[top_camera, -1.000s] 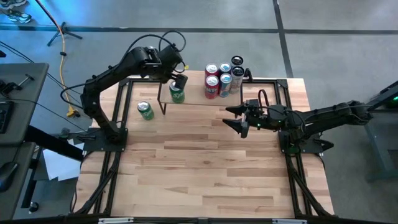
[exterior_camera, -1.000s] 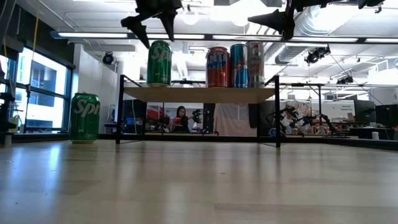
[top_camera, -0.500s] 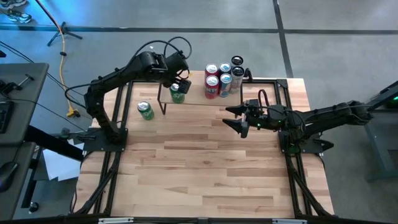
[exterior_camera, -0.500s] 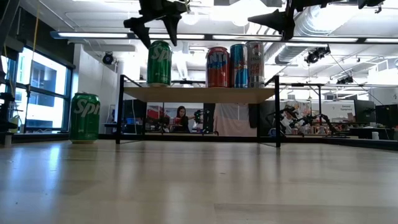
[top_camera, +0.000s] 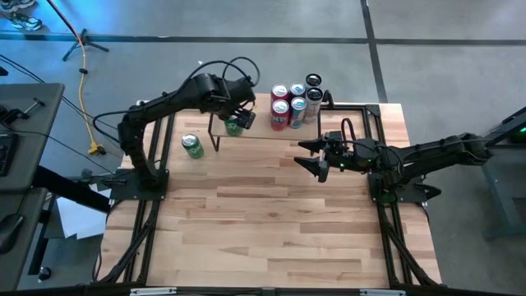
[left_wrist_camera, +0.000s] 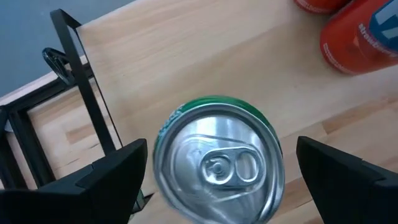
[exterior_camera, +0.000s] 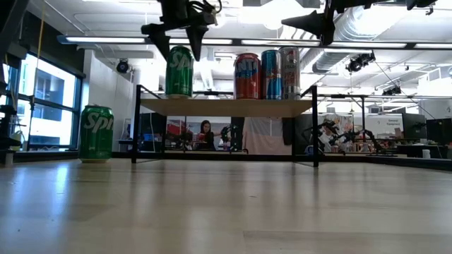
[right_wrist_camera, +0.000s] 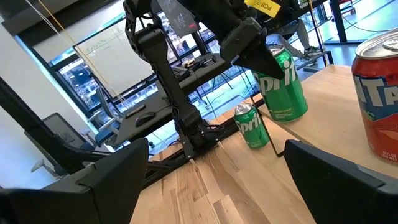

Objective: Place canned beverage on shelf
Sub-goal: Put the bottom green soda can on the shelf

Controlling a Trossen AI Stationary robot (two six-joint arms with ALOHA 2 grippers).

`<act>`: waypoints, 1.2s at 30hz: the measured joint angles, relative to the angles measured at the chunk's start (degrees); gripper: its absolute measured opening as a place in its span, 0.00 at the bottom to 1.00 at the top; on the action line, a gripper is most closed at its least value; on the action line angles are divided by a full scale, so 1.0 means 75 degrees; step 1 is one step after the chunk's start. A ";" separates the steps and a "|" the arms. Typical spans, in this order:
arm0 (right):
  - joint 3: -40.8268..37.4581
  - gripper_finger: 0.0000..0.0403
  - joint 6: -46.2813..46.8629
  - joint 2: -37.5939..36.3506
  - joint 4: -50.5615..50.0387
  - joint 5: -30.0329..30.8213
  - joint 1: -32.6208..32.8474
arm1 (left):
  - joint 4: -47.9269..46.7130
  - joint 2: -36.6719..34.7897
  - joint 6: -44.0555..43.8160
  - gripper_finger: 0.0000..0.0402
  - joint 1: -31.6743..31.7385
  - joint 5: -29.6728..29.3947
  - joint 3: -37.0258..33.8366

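Note:
A green can (left_wrist_camera: 217, 163) stands upright on the shelf (top_camera: 263, 122), at the shelf's left end (exterior_camera: 180, 74). My left gripper (top_camera: 237, 120) hangs just over the can's top, pointing steeply down. It is open, with one finger (left_wrist_camera: 109, 180) on each side of the can's rim and a gap showing at both. A second green can (top_camera: 192, 146) stands on the table left of the shelf. My right gripper (top_camera: 308, 154) waits open and level in the air, near the shelf's right end.
Red, blue and silver cans (top_camera: 294, 100) stand packed together on the shelf's right half (exterior_camera: 267, 73). Thin black legs (exterior_camera: 135, 127) carry the shelf. A black frame rail (top_camera: 353, 105) runs along the table's far edge. Bare wood lies toward the near edge (top_camera: 271, 222).
My left gripper has sunk a little toward the green can on the shelf, staying open. The can has kept its place.

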 joint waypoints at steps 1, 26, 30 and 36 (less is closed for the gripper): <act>0.0000 0.89 0.0000 0.0000 0.0000 0.0000 0.0000 | -0.0005 0.0018 0.0004 0.91 -0.0006 0.0014 0.0000; -0.0002 0.89 0.0006 0.0000 0.0003 0.0000 0.0000 | -0.0017 0.0011 0.0201 0.66 -0.0090 0.0205 -0.0002; -0.0003 0.89 0.0006 0.0000 0.0000 0.0000 0.0000 | 0.0004 0.0003 0.0306 0.57 -0.0090 0.0194 0.0006; -0.0003 0.89 0.0006 0.0000 0.0000 0.0000 0.0000 | 0.0038 -0.0042 0.1531 0.55 -0.0057 0.0226 0.0009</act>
